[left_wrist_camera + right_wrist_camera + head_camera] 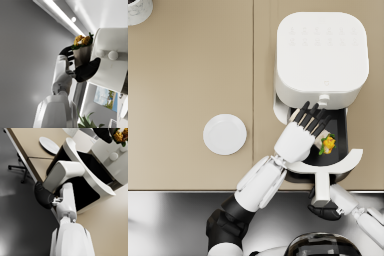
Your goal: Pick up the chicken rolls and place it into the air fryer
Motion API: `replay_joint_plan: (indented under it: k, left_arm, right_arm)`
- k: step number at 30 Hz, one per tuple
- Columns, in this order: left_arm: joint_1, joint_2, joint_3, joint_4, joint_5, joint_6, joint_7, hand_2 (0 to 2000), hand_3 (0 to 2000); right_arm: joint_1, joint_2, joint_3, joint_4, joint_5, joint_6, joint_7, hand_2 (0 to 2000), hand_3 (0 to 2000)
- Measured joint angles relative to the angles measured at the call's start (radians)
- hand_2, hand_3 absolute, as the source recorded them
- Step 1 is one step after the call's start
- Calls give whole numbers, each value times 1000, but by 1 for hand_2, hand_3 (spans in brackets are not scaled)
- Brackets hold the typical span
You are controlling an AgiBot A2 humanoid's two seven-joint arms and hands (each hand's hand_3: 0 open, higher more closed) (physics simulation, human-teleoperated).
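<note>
The right hand (325, 211), low at the bottom right of the head view, is wrapped around the white handle (320, 192) of the air fryer's drawer (354, 161); the right wrist view shows its dark fingers curled under that handle, clamped on it and holding the drawer pulled out. Just above, toward the middle of the frame, the left hand (304, 131) reaches over the open black basket with its fingers closed around the chicken roll (327, 145), whose yellow filling and green leaf peek out beside the palm. The left wrist view confirms the grasp: thumb on 1 side, fingers on the other, the roll (82, 51) upright with its filling on top, right against the fryer's white front.

The step in hand looks like the placing itself, with the pick-up done. The next move likely calls for lowering the roll into the basket and spreading the fingers only once it rests on the floor, without bumping the drawer rim.

The left forearm runs diagonally from bottom centre up to the right. Beyond, the air fryer (321, 55) body fills the upper right, and 1 empty white plate (224, 134) lies at centre left on the tan table (188, 75).
</note>
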Motion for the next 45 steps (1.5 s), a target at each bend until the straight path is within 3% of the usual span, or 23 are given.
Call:
replay_joint_plan:
  k: [2, 3, 12, 21, 30, 45]
  left_arm:
    - [-15, -6, -13, 8, 0, 0, 1, 0, 40]
    - [-27, -12, -27, 7, 0, 0, 1, 0, 0]
    - [-194, -98, -330, -86, 0, 28, 2, 0, 0]
    - [-326, -125, -575, -183, 0, 30, 2, 0, 0]
    - [-343, -128, -665, -183, 0, 30, 2, 0, 0]
    - [-356, -131, -700, -208, 0, 30, 2, 0, 0]
  right_arm:
    - [0, 1, 2, 0, 0, 0, 2, 2000, 2000]
    - [1, 1, 2, -1, 0, 1, 2, 2000, 2000]
    - [24, -10, 6, -23, 0, 8, -3, 2000, 2000]
    - [158, -95, 21, -179, 1, 51, -3, 2000, 2000]
    - [324, -211, 34, -400, 3, 120, -9, 2000, 2000]
    - [492, -345, 55, -674, 4, 146, -13, 2000, 2000]
